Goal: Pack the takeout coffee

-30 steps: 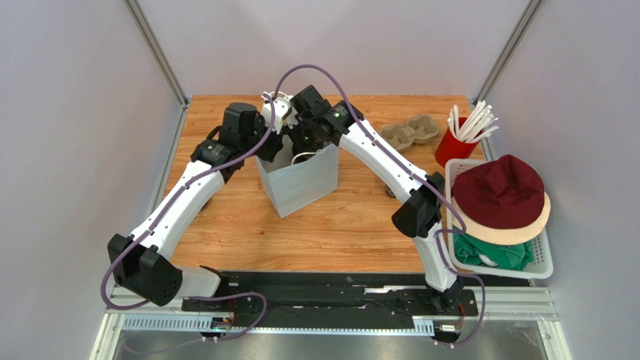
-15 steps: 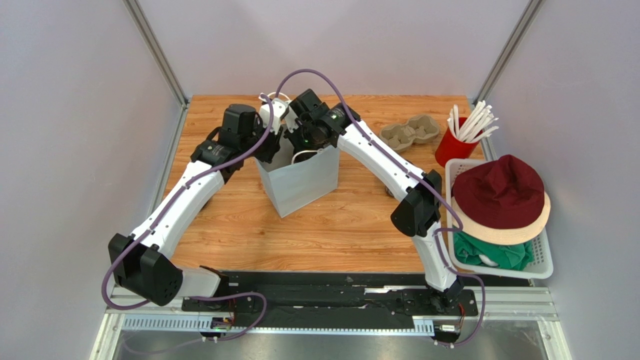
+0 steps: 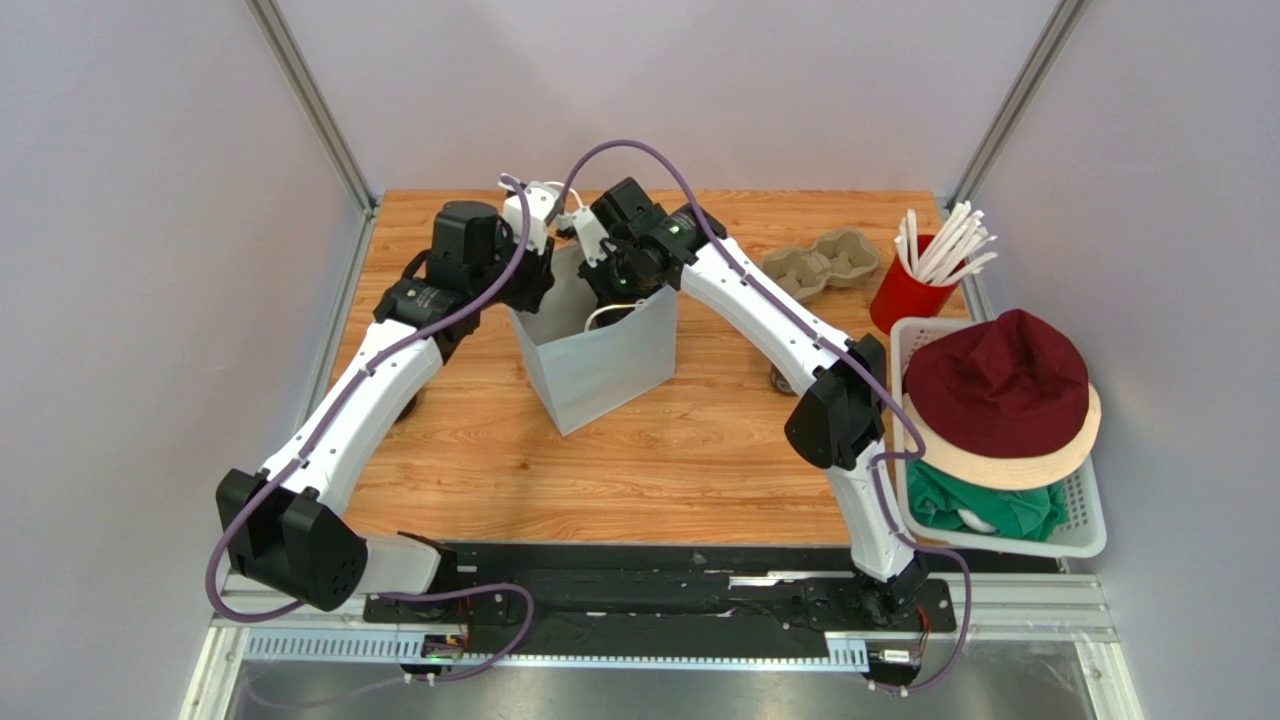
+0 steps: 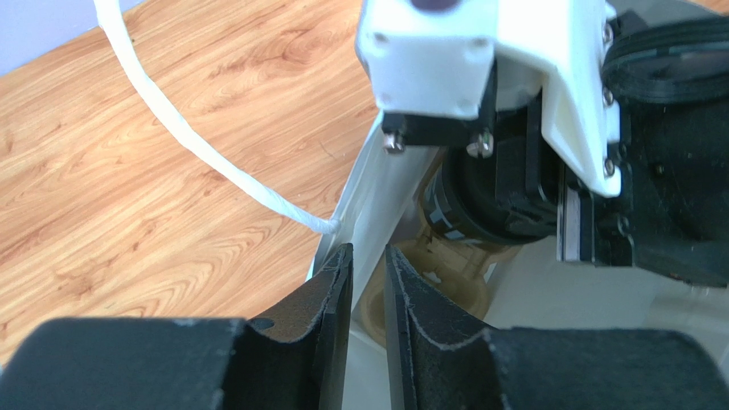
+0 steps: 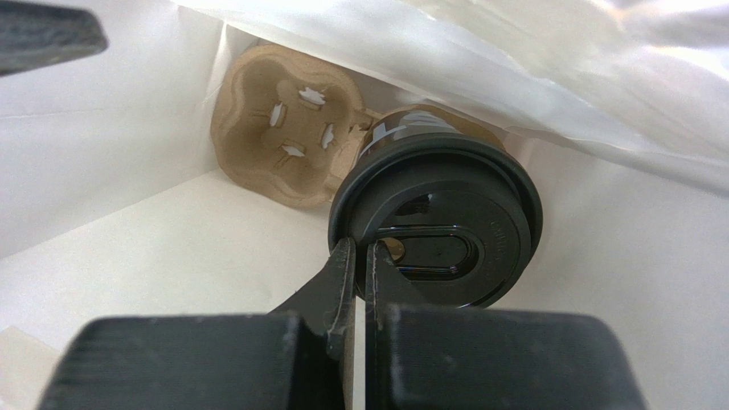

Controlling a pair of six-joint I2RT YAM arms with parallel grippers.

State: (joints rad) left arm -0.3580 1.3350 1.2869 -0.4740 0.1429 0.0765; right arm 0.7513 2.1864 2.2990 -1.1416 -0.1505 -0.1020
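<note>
The takeout coffee (image 5: 436, 231), a black cup with a black lid, hangs inside the white paper bag (image 3: 598, 368), over a brown pulp carrier (image 5: 282, 128) on the bag's floor. My right gripper (image 5: 361, 252) is shut on the lid's near rim; in the top view it (image 3: 609, 282) reaches down into the bag's mouth. My left gripper (image 4: 368, 256) is part open over the bag's far-left rim, with the wall between its fingers. In the left wrist view the cup (image 4: 488, 205) shows under the right gripper's white body. In the top view the cup is hidden.
A second pulp carrier (image 3: 821, 266) lies on the table at the back right. A red cup of white straws (image 3: 909, 288) stands beside it. A white basket (image 3: 1085, 525) with a maroon hat (image 3: 999, 383) sits at the right edge. The bag's white cord handle (image 4: 197, 141) hangs outside.
My left gripper has shifted slightly left and back at the bag's rim. My right gripper has moved a little lower into the bag.
</note>
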